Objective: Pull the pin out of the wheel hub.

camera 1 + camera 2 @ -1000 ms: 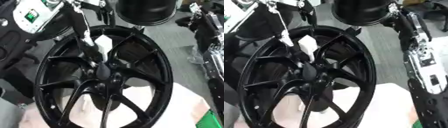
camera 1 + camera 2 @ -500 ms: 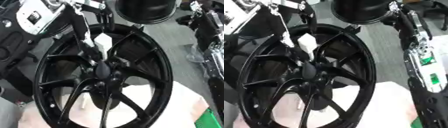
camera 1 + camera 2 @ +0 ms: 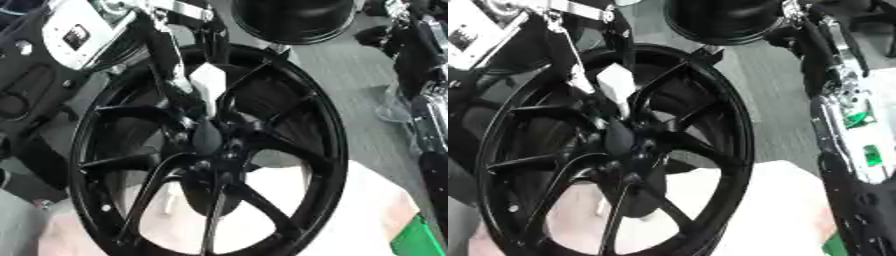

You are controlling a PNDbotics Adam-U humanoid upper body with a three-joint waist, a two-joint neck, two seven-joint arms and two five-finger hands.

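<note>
Your left arm comes in from the far left, and your left hand (image 3: 179, 82) reaches down above the wheel, near the centre of the wheel hub (image 3: 210, 142). Its fingers blur into the black hub, so I cannot tell whether they are apart or clamped on anything. A white piece (image 3: 208, 84) sits just beside the hand, above the hub; the pin itself I cannot make out, though it should lie at the hub's centre. You seem to be at the grasping step: next, close on the pin and draw it straight out along its axis. Your right arm (image 3: 842, 100) hangs at the right; its hand is visible. The wheel rests on a white cloth (image 3: 367, 210). No writing is readable.
</note>
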